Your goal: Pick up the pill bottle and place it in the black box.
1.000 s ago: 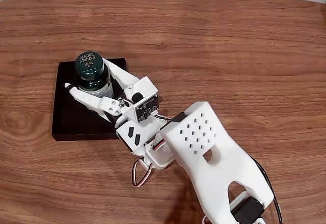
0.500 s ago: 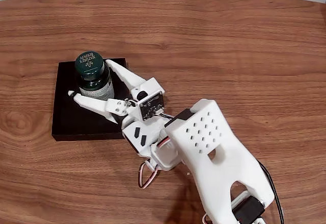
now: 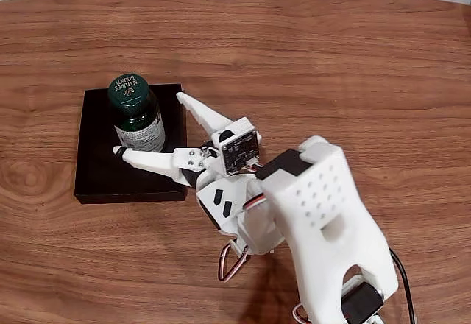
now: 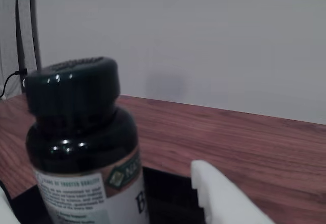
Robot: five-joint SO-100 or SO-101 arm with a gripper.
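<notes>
Gripper (image 3: 151, 123) jaws stood spread clear of the pill bottle (image 3: 136, 115), upright near the black box's (image 3: 99, 169) middle, leaving only the arm's retreat.

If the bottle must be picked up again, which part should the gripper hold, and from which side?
Probably the bottle body, on the label just below the cap. It stands upright in the black box, so the round sides are free. Come level from the lower right of the fixed view, where the open gripper already faces it.

Setting: an indoor tabletop workspace. Evidence: wood-grain table (image 3: 331, 59), plain white wall (image 4: 204, 40) directly behind it.
</notes>
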